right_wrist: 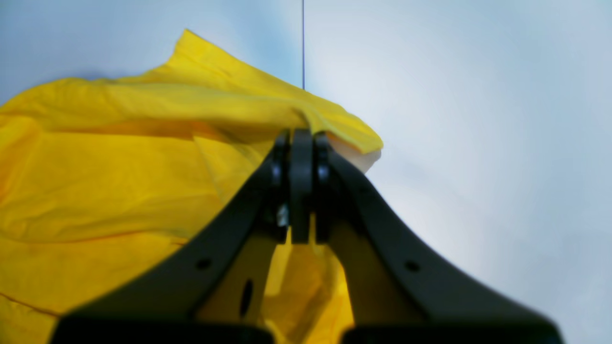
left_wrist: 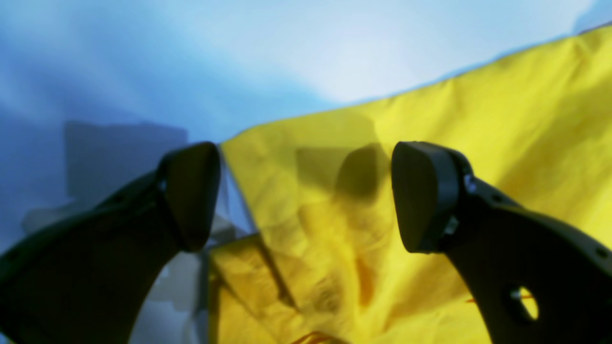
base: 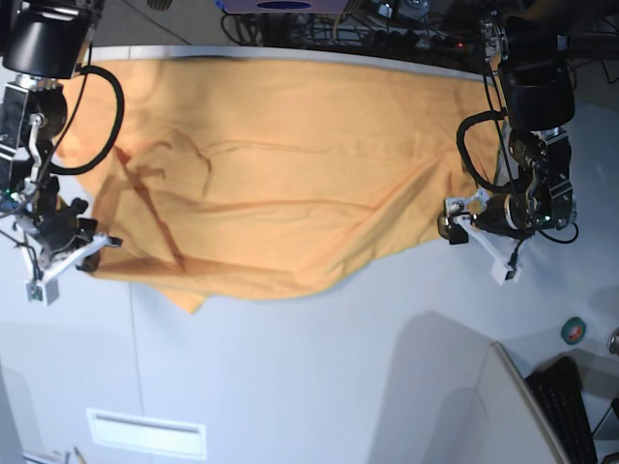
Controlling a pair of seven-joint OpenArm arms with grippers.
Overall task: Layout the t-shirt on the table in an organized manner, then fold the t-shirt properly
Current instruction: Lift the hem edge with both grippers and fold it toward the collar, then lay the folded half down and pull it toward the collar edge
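The light orange t-shirt [base: 280, 174] lies spread wide across the far half of the white table [base: 319, 367], with its near hem wavy and a point of cloth hanging towards me at the lower left. My right gripper [right_wrist: 302, 138] is shut on an edge of the t-shirt [right_wrist: 119, 167], which it holds slightly raised; in the base view this gripper [base: 85, 253] is at the shirt's left corner. My left gripper [left_wrist: 306, 196] stands open just above the t-shirt [left_wrist: 478, 143] near its edge, with nothing between its fingers [left_wrist: 425, 196]. In the base view it [base: 447, 224] is at the shirt's right edge.
A thin seam line [right_wrist: 302, 43] runs across the table. A small roll of tape [base: 575, 330] and a black keyboard [base: 571, 396] sit at the right, beyond a raised divider. Cables [base: 387, 19] crowd the table's far edge. A white rectangular plate [base: 145, 433] lies near the front.
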